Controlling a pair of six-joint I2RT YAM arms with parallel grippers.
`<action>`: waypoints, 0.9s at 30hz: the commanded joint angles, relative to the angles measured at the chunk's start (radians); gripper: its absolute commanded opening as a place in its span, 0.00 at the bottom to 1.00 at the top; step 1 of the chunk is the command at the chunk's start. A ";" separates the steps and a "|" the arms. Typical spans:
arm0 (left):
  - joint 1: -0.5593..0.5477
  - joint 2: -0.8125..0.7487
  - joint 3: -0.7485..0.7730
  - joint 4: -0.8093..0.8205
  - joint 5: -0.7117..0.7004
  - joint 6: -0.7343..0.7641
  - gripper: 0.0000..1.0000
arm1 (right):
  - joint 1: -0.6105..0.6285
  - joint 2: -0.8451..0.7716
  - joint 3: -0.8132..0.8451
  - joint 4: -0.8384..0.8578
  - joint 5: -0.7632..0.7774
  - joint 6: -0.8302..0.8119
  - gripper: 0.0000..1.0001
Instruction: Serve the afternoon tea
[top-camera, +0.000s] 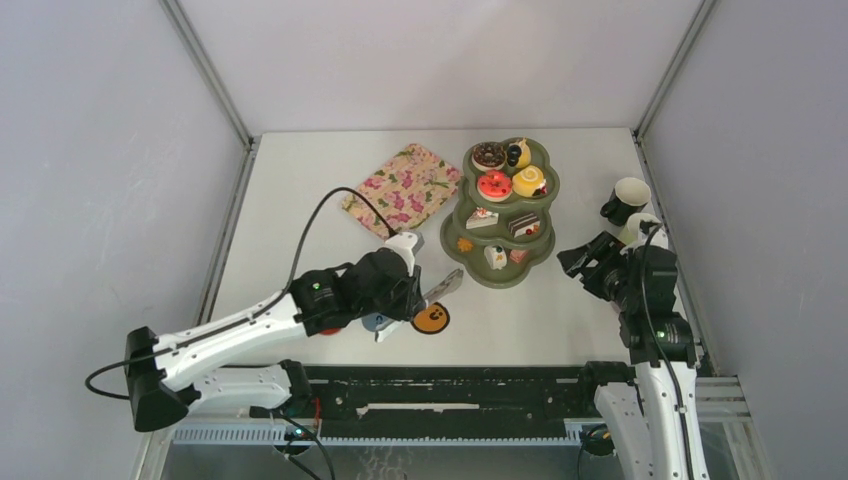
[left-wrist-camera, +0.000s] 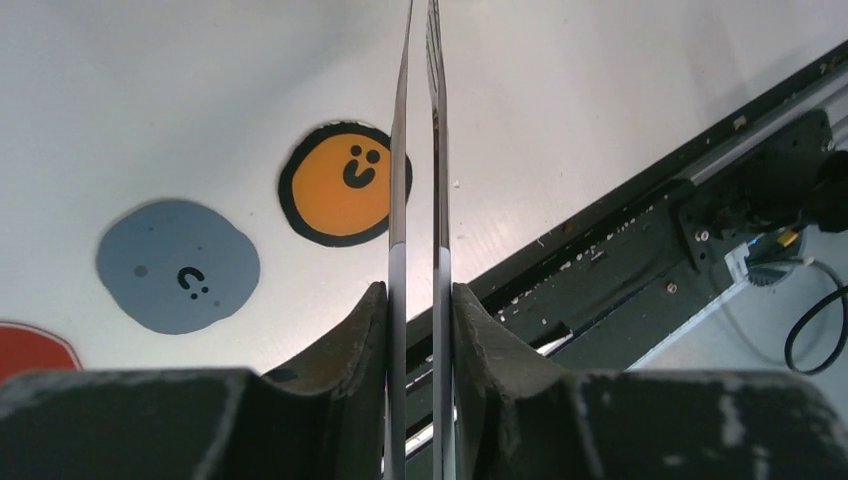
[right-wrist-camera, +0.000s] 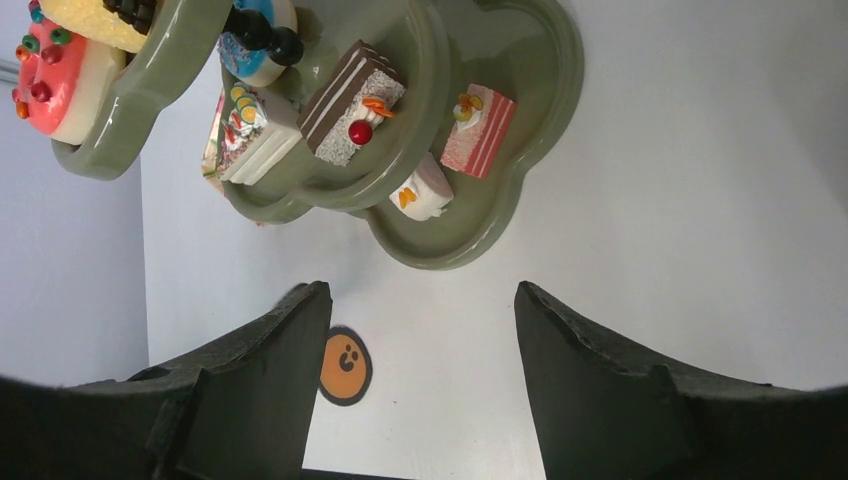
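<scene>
Metal serving tongs sit pinched in the left gripper (left-wrist-camera: 420, 310) beside the orange coaster (left-wrist-camera: 343, 183). At the right, the right gripper (right-wrist-camera: 420, 340) gapes empty near the green stand (right-wrist-camera: 540, 60).

Inside a robotics lab test cell: plain grey panels (top-camera: 100, 150) framed by aluminium posts (top-camera: 205, 65) close off the space beyond and to either side of the left gripper (top-camera: 428, 293). A bare white table (top-camera: 560, 320) lies beneath it, with a black mounting rail (top-camera: 450, 385) and loose cabling (top-camera: 322, 210) at its near edge.
</scene>
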 joint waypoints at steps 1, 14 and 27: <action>0.007 -0.074 -0.005 0.006 -0.097 -0.032 0.00 | 0.006 0.018 0.039 0.066 -0.012 0.006 0.76; 0.091 -0.091 0.023 -0.026 -0.149 0.003 0.00 | 0.009 0.026 0.026 0.077 0.006 -0.007 0.76; 0.410 -0.165 0.134 -0.124 -0.239 0.146 0.00 | 0.009 0.043 0.027 0.096 -0.001 -0.008 0.76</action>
